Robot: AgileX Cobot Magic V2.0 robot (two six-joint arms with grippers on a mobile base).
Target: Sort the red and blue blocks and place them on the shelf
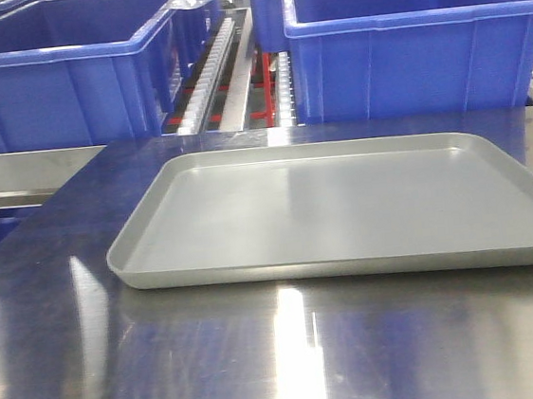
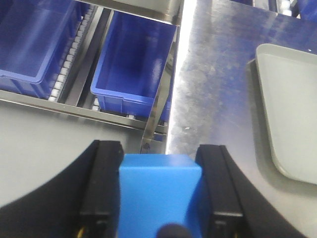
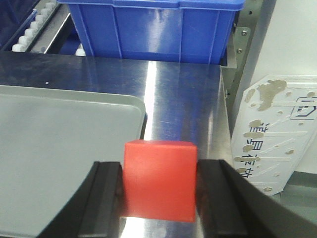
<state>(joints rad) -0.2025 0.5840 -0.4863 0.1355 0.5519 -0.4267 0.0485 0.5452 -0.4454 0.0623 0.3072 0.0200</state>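
1. Table [image 1: 266, 371]: flat, shiny steel top.
2. Shelf [image 1: 210, 67]: tiered steel rack with white roller tracks, beyond the table's far edge and below its left edge.
3. Large blue plastic bins [image 1: 403, 42]: on the rack's tracks.
4. Shallow grey rectangular tray [image 1: 343, 201]: mid-table, toward the right edge.
5. Small matte blue cube [image 2: 158, 193]: clamped between the left fingers [image 2: 101, 188] at the table's left edge; rack ahead and leftward.
6. Small matte red cube [image 3: 158, 178]: clamped between the right fingers [image 3: 106, 198], near the table's right edge beside the tray's corner; rack straight ahead.

Likely next: the robot shifts to its left.
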